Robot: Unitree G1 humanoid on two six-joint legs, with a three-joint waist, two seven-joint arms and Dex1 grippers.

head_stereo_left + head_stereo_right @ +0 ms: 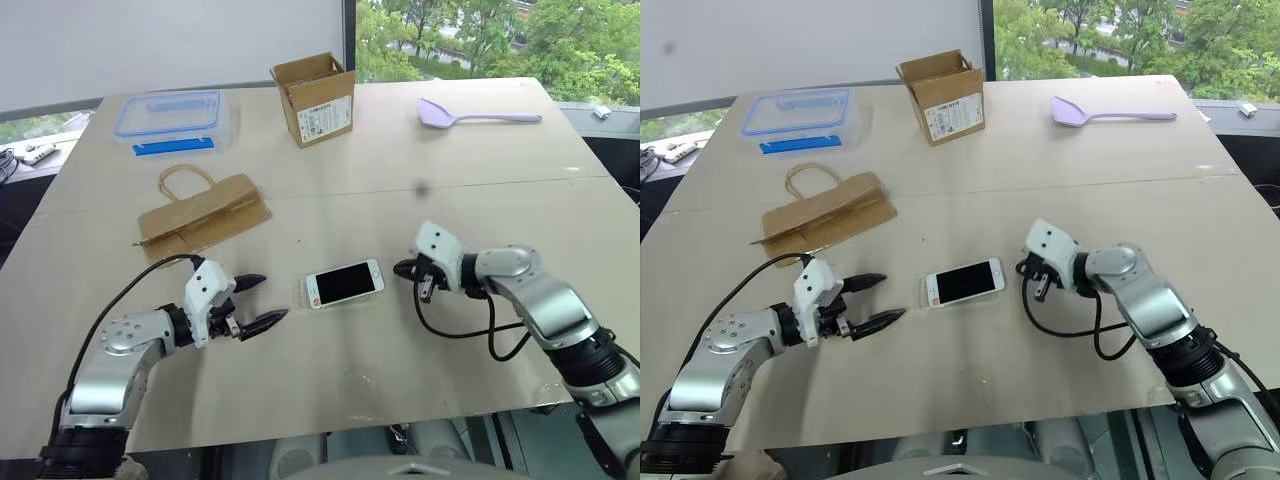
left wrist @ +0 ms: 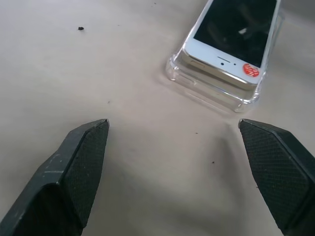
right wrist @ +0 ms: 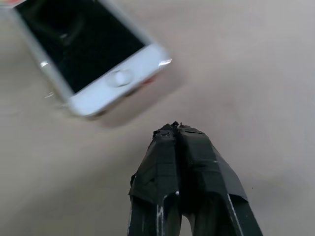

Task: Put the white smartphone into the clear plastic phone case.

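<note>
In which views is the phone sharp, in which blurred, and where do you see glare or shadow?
Left wrist view: white smartphone sharp, glinting edges on the clear plastic phone case. Right wrist view: the phone is blurred, with a soft shadow beside it; right gripper in focus. Left eye view: even daylight, weak shadows on the table.

The cardboard box (image 1: 316, 97) near the table's far edge carries a white printed label on its front face, its print too small to read. The white smartphone (image 2: 231, 37) bears a small red round sticker with white marks near its earpiece end; the marks cannot be made out.
</note>
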